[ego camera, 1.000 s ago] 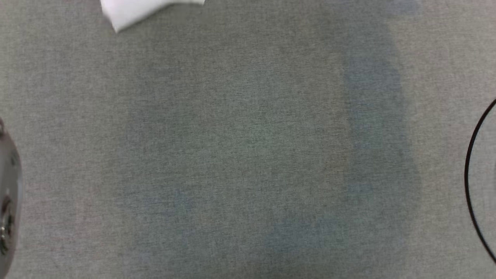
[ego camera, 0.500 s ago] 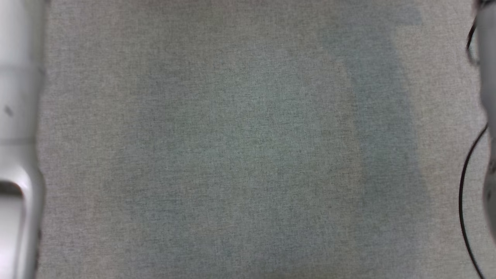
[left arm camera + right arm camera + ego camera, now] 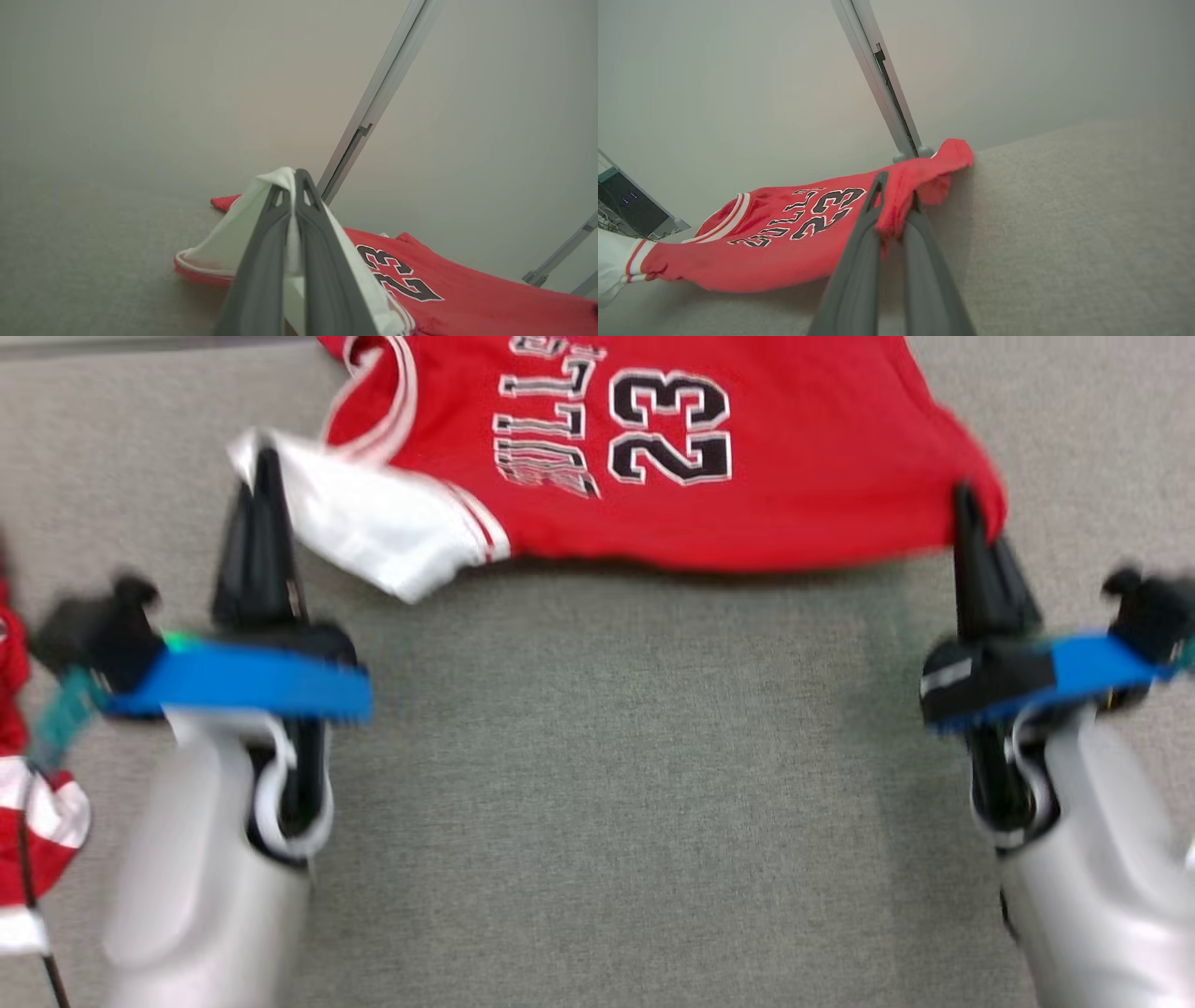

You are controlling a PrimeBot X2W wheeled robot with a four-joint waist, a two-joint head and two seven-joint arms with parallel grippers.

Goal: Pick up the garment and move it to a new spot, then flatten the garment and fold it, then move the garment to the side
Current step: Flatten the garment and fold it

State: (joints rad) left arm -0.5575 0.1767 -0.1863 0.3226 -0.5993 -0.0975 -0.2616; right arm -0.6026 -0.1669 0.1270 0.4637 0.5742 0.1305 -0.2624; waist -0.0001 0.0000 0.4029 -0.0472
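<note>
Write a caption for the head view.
Left end effector and right end effector hold a red jersey spread between them.

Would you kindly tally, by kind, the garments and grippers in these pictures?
Garments: 2, the red jersey and a red-and-white cloth at the head view's left edge.
Grippers: 2, the left gripper and the right gripper, both shut on the jersey.
Total: 4.

Red garment (image 3: 822, 457) with black, white-edged 23, white sleeve (image 3: 373, 523) trimmed red, grey woven surface (image 3: 616, 756), blue wrist bands (image 3: 252, 681)
</note>
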